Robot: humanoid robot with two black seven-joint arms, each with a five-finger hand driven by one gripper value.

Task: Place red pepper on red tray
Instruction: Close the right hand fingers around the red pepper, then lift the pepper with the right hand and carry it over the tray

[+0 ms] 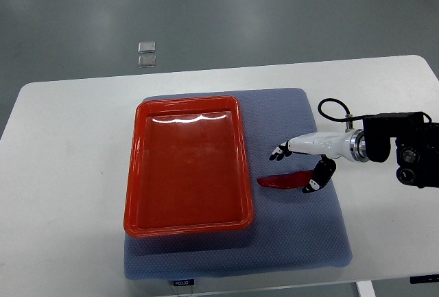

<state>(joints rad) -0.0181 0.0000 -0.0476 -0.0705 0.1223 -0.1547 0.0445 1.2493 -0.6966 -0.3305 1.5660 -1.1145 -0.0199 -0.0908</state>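
A long red pepper (pixel 282 182) lies on the blue-grey mat (pixel 302 235), just right of the red tray (pixel 186 167). The tray sits on the mat's left half and holds nothing. My right hand (pixel 296 168) comes in from the right edge and hovers over the pepper's right end. Its white fingers (pixel 281 150) stretch out leftward above the pepper, and its dark thumb (pixel 317 179) hangs down beside the pepper's right end. The fingers are spread and not closed on the pepper. The left arm does not show.
The mat lies on a white table (pixel 62 173) whose front edge runs along the bottom of the picture. Two small clear squares (pixel 146 53) lie on the grey floor beyond the table's far edge.
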